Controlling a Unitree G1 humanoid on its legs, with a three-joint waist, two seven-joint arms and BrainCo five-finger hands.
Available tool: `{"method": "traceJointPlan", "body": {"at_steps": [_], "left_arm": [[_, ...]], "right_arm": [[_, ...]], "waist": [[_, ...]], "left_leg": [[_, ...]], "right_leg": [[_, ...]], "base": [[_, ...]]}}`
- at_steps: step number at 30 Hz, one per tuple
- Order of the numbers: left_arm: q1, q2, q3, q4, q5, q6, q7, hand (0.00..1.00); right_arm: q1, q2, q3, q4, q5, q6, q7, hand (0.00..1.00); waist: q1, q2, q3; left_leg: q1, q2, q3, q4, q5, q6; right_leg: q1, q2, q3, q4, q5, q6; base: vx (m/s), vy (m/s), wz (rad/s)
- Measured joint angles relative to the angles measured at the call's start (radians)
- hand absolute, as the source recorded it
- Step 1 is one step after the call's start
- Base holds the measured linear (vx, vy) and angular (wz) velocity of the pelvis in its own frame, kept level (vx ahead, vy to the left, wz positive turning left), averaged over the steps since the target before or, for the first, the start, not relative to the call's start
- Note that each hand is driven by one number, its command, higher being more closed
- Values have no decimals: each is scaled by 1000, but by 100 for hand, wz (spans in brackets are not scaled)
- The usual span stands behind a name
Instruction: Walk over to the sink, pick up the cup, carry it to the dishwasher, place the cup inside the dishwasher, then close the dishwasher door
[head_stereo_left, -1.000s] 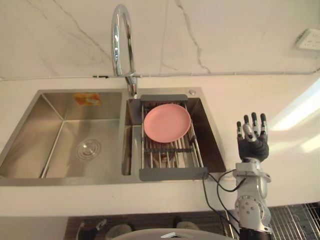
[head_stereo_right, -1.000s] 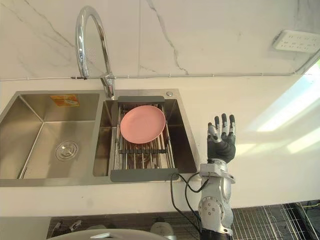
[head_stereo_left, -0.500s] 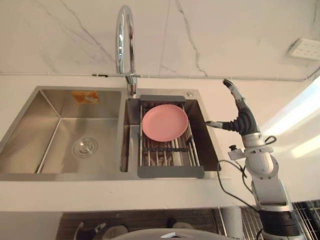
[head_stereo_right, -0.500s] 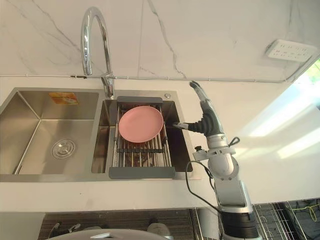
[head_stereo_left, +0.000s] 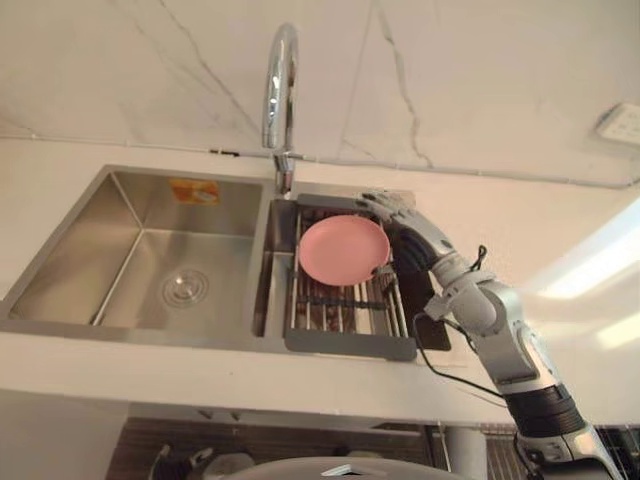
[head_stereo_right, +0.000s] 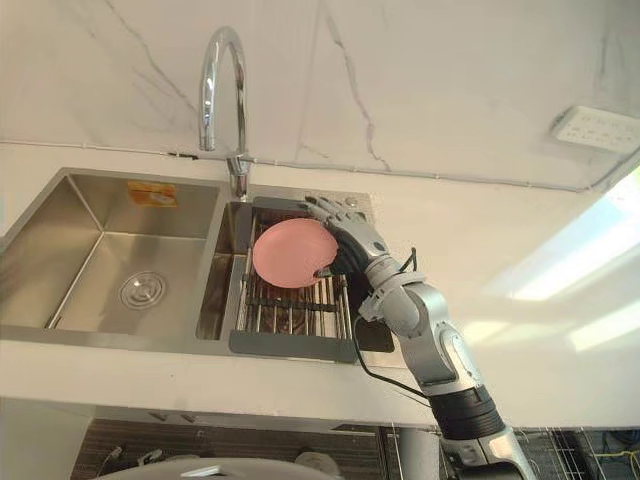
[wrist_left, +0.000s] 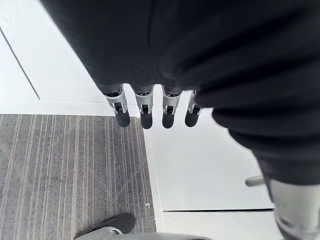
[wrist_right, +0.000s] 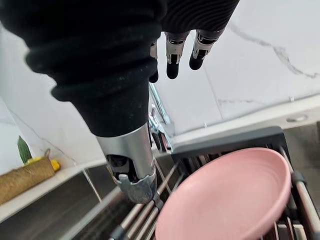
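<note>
A pink plate (head_stereo_left: 343, 250) leans on a wire drying rack (head_stereo_left: 345, 312) set across the right basin of a steel double sink (head_stereo_left: 130, 250). My right hand (head_stereo_left: 412, 232) reaches in from the right and hovers at the plate's right rim, open, fingers spread over the rack's back corner. In the right wrist view the plate (wrist_right: 235, 200) lies just below the hand's straight fingers (wrist_right: 172, 57), which hold nothing. My left hand (wrist_left: 145, 107) hangs down over the floor, open and idle.
A tall curved faucet (head_stereo_left: 280, 90) rises behind the divider between the basins. The left basin has a drain (head_stereo_left: 185, 288). White counter runs to the right of the sink, with a wall socket (head_stereo_right: 595, 128) above it. A dark striped floor (wrist_left: 65, 175) lies below.
My right hand has swung left and down from above the counter to the plate's right rim. The camera has shifted a little too. The plate has not moved.
</note>
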Motion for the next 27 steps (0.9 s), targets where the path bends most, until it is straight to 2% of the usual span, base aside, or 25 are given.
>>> {"method": "traceJointPlan", "body": {"at_steps": [3, 12, 16, 25, 27], "left_arm": [[2, 1, 0, -1, 2, 4, 0, 0], [5, 4, 4, -7, 18, 6, -2, 0], [7, 4, 5, -10, 18, 6, -2, 0], [10, 3, 7, -13, 19, 8, -1, 0], [11, 3, 7, -14, 19, 8, -1, 0]], "right_arm": [[-25, -24, 38, 75, -34, -1, 22, 0], [-72, -32, 80, 231, -118, -14, 25, 0], [-85, -39, 104, 296, -153, -35, 23, 0], [-103, -47, 105, 342, -231, -48, 7, 0], [-103, -47, 107, 349, -246, -49, -22, 0]], "waist": [[8, -2, 0], [26, -12, 2], [28, -13, 1], [33, -14, 1], [33, -15, 1]], "left_leg": [[-1, -2, -9, -11, 9, 1], [0, -5, -27, -45, 33, 1], [0, -7, -29, -49, 35, 2], [2, -9, -36, -80, 55, 2], [2, -9, -36, -80, 55, 2]], "right_leg": [[0, -1, -15, -2, 1, 1], [-2, -2, -28, -9, 3, 5], [-2, -2, -30, -11, 4, 6], [-6, -2, -44, -20, 9, 7], [-6, -2, -45, -20, 9, 7]], "base": [[-14, -11, 12], [-16, -5, 5], [0, 0, 0], [-10, -4, 2], [0, 0, 0]]}}
